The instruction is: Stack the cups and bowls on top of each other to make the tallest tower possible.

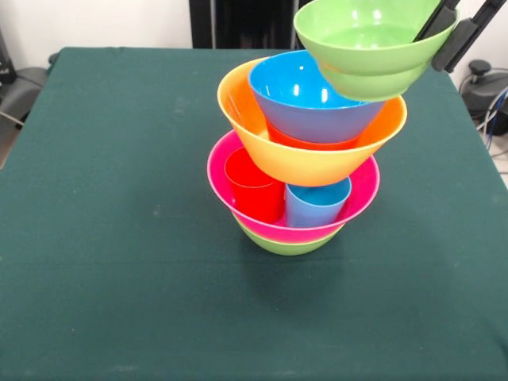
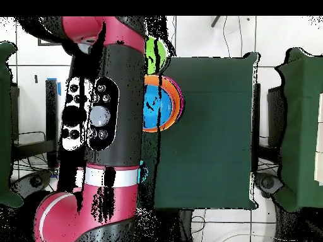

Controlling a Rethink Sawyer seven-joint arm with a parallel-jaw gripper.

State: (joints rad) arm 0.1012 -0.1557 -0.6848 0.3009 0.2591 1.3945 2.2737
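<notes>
On the green table (image 1: 119, 238) stands one tower (image 1: 302, 171): five bowls visible, two cups, red (image 1: 254, 186) and light blue (image 1: 317, 202). The gripper (image 1: 444, 36) pinches a sixth bowl's (image 1: 365, 48) rim above.

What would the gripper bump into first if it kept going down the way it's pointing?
The gripper is shut on the green bowl's rim, pointing down-left. Going on, it would probably push that bowl onto the blue bowl; depth is unclear.
</notes>
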